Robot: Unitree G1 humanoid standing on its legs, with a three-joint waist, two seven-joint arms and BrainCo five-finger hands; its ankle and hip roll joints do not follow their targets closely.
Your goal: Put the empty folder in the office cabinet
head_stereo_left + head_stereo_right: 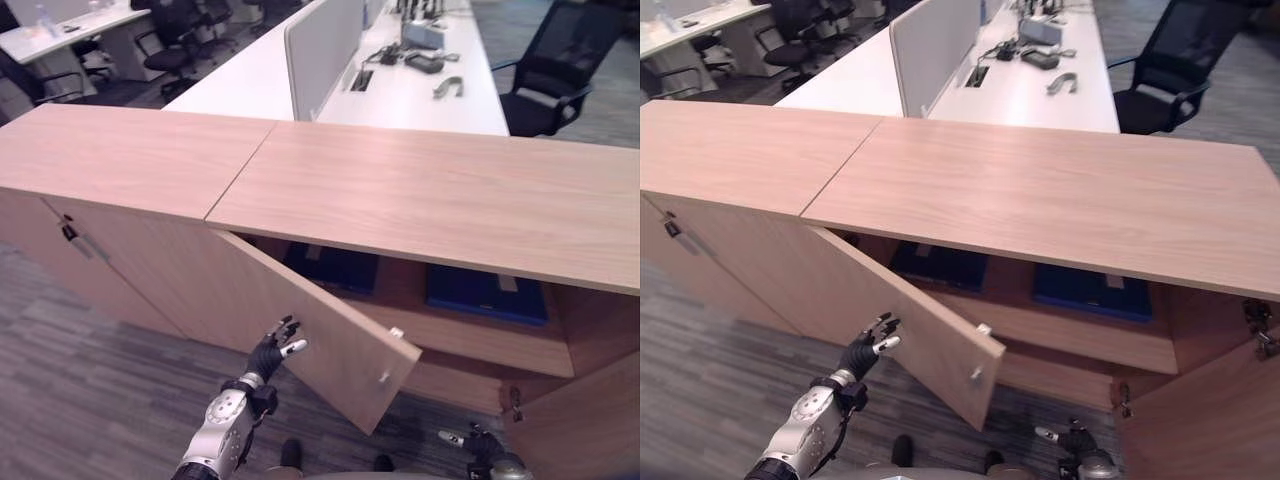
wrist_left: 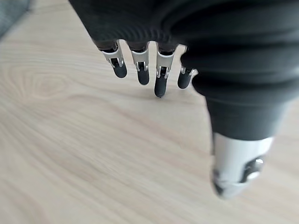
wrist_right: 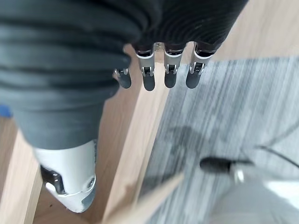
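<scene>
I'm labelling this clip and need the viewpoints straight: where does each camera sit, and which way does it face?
Left eye view: on the head, looking down at the cabinet, its open left door and two blue folders; left hand by the door.
Right eye view: beside it, same scene; right hand low.
Left wrist view: along the left hand, straight fingers facing the door's wood.
Right wrist view: along the right hand, relaxed fingers over the cabinet's edge and grey carpet.
Both eye views share cabinet and hands.
</scene>
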